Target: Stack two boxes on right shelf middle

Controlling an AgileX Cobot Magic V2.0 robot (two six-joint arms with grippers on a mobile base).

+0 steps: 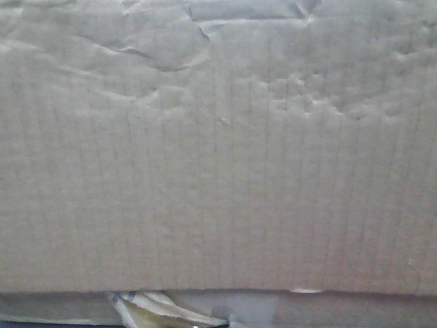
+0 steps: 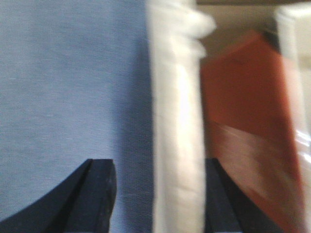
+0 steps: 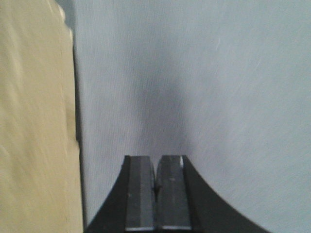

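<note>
Front-facing exterior view is filled almost wholly by one face of a plain brown corrugated cardboard box [image 1: 218, 171], dented near its top. The face runs out of frame at the left, right and top, so what carries it cannot be seen. Below its lower edge lies a lower band of cardboard [image 1: 355, 311] with crumpled yellowish clear tape [image 1: 157, 309]; whether that is a second box cannot be told.

On the left wrist view, the left gripper [image 2: 156, 165] is spread wide. A blurred white upright strip [image 2: 177, 145] stands between its fingers, contact unclear, with a blue-grey surface [image 2: 73, 87] to one side and a smeared reddish-brown shape [image 2: 248, 121] to the other.

On the right wrist view, the right gripper [image 3: 155, 165] is clenched on nothing, facing a pale grey surface [image 3: 204, 73] beside a yellowish-tan panel [image 3: 34, 126].
</note>
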